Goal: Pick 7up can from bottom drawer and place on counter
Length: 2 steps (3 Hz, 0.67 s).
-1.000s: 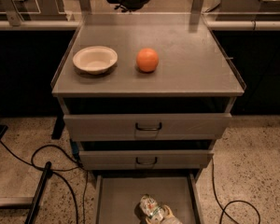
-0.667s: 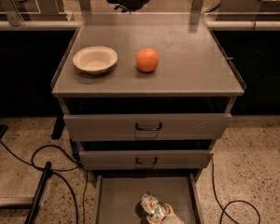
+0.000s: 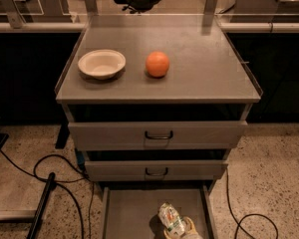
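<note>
The 7up can (image 3: 169,216), silvery-white with green marks, is held tilted in my gripper, lifted off the floor of the open bottom drawer (image 3: 132,213) near its front right. My gripper (image 3: 182,230) shows as a pale tan shape at the bottom edge of the camera view, right at the can's lower end and partly cut off by the frame. The counter (image 3: 209,71) is the flat grey top of the cabinet, above the two upper drawers.
A white bowl (image 3: 101,63) and an orange (image 3: 157,63) sit on the counter's left and middle. Both upper drawers with black handles (image 3: 158,135) stand slightly out. Black cables (image 3: 50,166) and a black pole (image 3: 42,208) lie on the speckled floor at left, another cable (image 3: 249,218) at right.
</note>
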{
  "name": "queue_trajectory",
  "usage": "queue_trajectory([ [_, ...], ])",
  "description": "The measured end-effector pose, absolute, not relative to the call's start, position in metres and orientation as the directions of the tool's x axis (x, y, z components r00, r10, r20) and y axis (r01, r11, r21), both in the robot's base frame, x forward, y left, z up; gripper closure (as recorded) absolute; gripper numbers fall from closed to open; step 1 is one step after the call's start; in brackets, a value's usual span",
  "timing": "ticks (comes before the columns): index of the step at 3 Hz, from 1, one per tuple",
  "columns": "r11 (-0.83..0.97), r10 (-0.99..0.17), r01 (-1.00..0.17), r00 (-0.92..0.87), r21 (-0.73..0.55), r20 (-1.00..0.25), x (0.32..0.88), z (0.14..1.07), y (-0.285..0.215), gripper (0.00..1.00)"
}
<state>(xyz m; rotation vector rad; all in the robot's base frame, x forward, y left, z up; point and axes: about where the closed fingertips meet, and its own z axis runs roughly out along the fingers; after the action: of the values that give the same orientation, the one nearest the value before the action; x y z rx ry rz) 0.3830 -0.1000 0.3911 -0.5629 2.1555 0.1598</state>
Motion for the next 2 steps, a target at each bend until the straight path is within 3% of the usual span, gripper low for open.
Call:
queue_trajectory([
  [1, 0.919, -0.329, -0.368, -0.512, -0.144, -0.793, 0.3799, 0.4199, -0.1277, 1.00],
  [2, 0.918, -0.331, -0.368, -0.511, -0.146, -0.793, 0.3809, 0.4204, -0.1278, 1.00],
])
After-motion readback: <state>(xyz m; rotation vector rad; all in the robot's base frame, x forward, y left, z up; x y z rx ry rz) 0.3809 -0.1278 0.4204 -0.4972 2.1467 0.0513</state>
